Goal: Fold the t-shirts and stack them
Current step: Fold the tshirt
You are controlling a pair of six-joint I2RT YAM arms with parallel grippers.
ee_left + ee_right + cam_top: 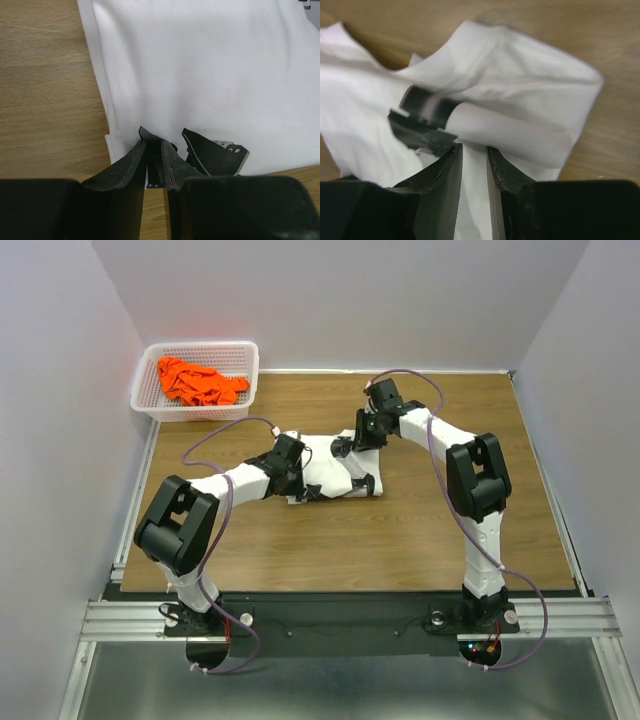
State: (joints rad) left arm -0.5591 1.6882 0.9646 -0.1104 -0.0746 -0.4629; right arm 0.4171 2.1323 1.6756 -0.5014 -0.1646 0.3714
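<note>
The white t-shirt lies bunched and partly folded in the middle of the table. Its black printed marks show near my left fingers. My left gripper sits at the shirt's left edge. In the left wrist view the left gripper is slightly open, with nothing held between its jaws. My right gripper is at the shirt's far side. In the right wrist view the right gripper is slightly open above the white cloth. The orange t-shirt lies crumpled in a basket.
A white mesh basket stands at the table's far left corner, holding the orange shirt. Bare wooden tabletop lies between the white shirt and the arm bases. Grey walls close in the left, right and far sides.
</note>
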